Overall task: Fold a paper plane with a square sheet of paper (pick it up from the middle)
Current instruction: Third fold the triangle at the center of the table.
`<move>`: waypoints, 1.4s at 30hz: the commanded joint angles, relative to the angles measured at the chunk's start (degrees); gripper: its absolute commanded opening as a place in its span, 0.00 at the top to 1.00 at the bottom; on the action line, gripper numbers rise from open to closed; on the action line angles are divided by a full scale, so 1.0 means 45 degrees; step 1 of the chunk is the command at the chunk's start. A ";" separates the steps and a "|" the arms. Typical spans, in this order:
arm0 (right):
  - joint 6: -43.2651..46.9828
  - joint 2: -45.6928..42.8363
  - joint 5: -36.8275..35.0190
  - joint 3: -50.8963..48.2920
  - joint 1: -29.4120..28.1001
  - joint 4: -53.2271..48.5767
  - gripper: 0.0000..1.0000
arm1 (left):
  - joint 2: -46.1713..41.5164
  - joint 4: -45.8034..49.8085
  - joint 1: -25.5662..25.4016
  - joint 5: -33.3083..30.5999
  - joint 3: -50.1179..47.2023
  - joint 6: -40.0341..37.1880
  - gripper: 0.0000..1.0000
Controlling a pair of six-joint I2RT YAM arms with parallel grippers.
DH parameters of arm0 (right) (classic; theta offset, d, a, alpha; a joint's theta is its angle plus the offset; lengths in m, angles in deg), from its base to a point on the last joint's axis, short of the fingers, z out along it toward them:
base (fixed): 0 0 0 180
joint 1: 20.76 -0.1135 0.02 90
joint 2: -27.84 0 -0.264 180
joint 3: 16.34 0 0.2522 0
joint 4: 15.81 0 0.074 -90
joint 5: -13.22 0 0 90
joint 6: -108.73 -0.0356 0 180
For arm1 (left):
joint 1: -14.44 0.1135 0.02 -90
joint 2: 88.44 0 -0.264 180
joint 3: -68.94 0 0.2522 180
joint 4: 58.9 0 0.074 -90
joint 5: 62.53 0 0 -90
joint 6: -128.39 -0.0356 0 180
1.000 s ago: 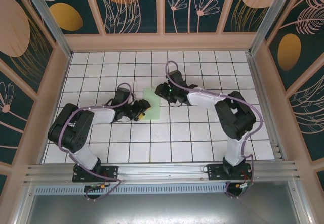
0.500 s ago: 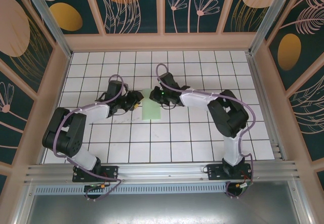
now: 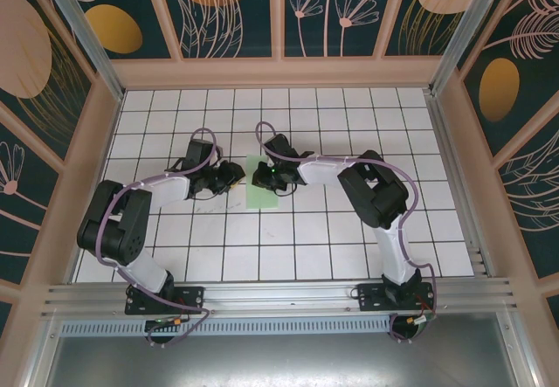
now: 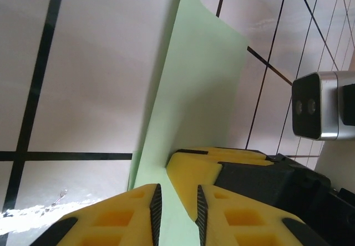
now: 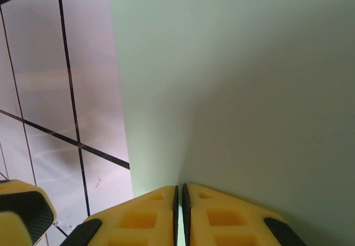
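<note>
Across the white gridded counter, the square sheet of paper is lying between my tools, its long axis running away from me. My right tool is nearly shut just over it, and my left tool is straddling its edge, seemingly a sliver agape.

We stretch our left arm and right arm low and inward, claws nearly meeting. Our left claw has its jaws a slim gap apart; our right claw is nearly shut.
</note>
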 commanded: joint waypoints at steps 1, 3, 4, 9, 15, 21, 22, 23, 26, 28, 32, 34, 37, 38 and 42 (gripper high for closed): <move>0.1385 -0.0070 0.0236 -0.0521 0.0121 -0.1497 0.84 | 0.0311 0.0126 -0.0021 0.0779 0.0431 -0.0785 0.75; 0.1816 -0.0415 0.0348 -0.0807 0.0217 -0.1467 0.84 | 0.0424 0.0065 -0.0040 0.1083 0.0509 -0.0955 0.76; 0.1991 -0.0584 0.0422 -0.0888 0.0229 -0.1392 0.84 | 0.0462 0.0036 -0.0078 0.1212 0.0550 -0.1029 0.77; 0.1753 -0.1659 0.0784 -0.0802 0.0272 -0.0525 0.80 | 0.0721 -0.0236 -0.0399 0.1537 0.0775 -0.1176 0.82; -0.0020 -0.3301 -0.0436 -0.2281 0.0539 0.0143 0.66 | 0.1363 -0.0343 -0.0832 0.1507 0.1074 -0.1144 0.89; -0.0967 -0.5135 -0.1082 -0.4757 0.1067 0.0600 0.50 | 0.2038 -0.0307 -0.0998 0.1338 0.1178 -0.1215 0.97; -0.0992 -0.5332 -0.1023 -0.5026 0.1091 0.0692 0.48 | 0.2136 -0.0288 -0.1033 0.1218 0.1193 -0.1244 0.97; -0.1024 -0.5446 -0.0956 -0.5232 0.1089 0.0769 0.47 | 0.2212 -0.0253 -0.1054 0.1090 0.1219 -0.1259 0.98; -0.1130 -0.5568 -0.0661 -0.5773 0.1109 0.1017 0.46 | 0.2438 -0.0095 -0.1097 0.0744 0.1247 -0.1369 1.00; -0.1197 -0.5545 -0.0374 -0.6012 0.1109 0.1243 0.46 | 0.2534 0.0003 -0.1107 0.0474 0.1164 -0.1424 1.00; -0.1248 -0.5347 0.0303 -0.6206 0.1093 0.1722 0.46 | 0.2758 0.0391 -0.1166 -0.0254 0.0784 -0.1669 1.00; -0.1257 -0.5210 0.0456 -0.6168 0.1090 0.1745 0.47 | 0.2846 0.0419 -0.1166 -0.0487 0.0470 -0.1718 1.00; -0.1272 -0.5064 0.0675 -0.6157 0.1095 0.1883 0.49 | 0.2901 0.0401 -0.1157 -0.0639 0.0156 -0.1761 1.00; -0.1277 -0.4983 0.0772 -0.6129 0.1089 0.1939 0.50 | 0.2911 0.0363 -0.1161 -0.0661 0.0086 -0.1741 1.00; -0.1241 -0.4657 0.0937 -0.5947 0.1085 0.1929 0.54 | 0.2915 0.0318 -0.1156 -0.0622 0.0049 -0.1731 1.00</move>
